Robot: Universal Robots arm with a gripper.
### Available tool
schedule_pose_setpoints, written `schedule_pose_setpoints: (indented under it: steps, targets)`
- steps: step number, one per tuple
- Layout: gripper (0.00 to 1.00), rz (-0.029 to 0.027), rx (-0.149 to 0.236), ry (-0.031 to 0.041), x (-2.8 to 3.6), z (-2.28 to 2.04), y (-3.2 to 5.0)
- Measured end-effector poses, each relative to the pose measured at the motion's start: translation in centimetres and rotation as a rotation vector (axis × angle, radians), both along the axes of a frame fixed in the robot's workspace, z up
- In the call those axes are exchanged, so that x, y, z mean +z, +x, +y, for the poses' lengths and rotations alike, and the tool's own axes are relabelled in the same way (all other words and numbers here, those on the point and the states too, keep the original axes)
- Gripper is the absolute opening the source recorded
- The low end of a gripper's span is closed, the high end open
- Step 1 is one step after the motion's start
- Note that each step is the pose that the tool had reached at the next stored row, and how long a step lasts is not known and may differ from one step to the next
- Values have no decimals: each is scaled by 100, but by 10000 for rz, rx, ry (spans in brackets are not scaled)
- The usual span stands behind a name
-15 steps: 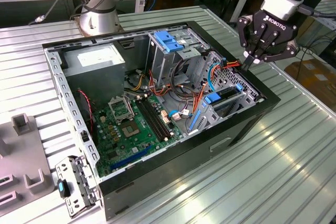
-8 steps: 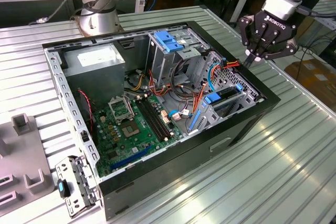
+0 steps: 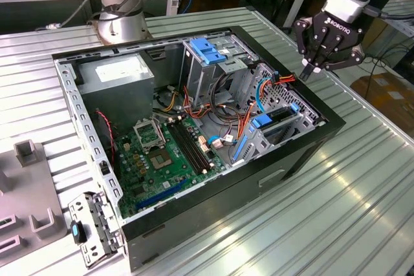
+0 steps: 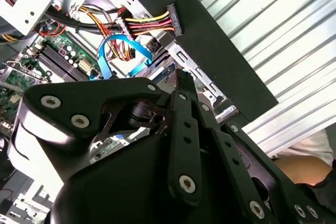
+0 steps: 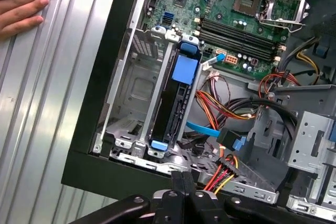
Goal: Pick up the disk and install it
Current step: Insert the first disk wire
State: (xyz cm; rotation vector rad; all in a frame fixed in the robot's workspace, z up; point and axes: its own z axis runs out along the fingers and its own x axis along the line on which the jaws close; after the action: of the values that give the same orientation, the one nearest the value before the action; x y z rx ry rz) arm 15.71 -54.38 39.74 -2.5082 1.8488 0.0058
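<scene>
Already the disk (image 5: 176, 103) stands on edge in the bay (image 5: 134, 93) of the case (image 3: 213, 205), beside loose cables (image 5: 226, 103). Tool (image 3: 308, 69) hovers over the case rim, clenched on nothing. Seating the disk well likely means pressing squarely on its blue end, straight down the bay.

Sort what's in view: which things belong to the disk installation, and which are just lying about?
Job in hand:
- disk, standing in the drive bay
- end effector, shut and empty, above the rim of the computer case

Lying about:
- hand on the table
- metal bracket
- grey fixture
- power supply
</scene>
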Motion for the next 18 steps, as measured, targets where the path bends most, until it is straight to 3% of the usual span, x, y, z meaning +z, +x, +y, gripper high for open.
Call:
schedule_pose_setpoints:
  steps: [1, 2, 3, 14, 18]
  targets:
    - [11, 0, 146, -2, 0, 1, 5]
    - [11, 0, 747, 0, -4, 2, 10]
    - [11, 0, 1041, 0, -4, 2, 20]
    - [11, 1, 1081, 1, -5, 60, 103]
    - [17, 0, 1113, -1, -5, 118, 139]
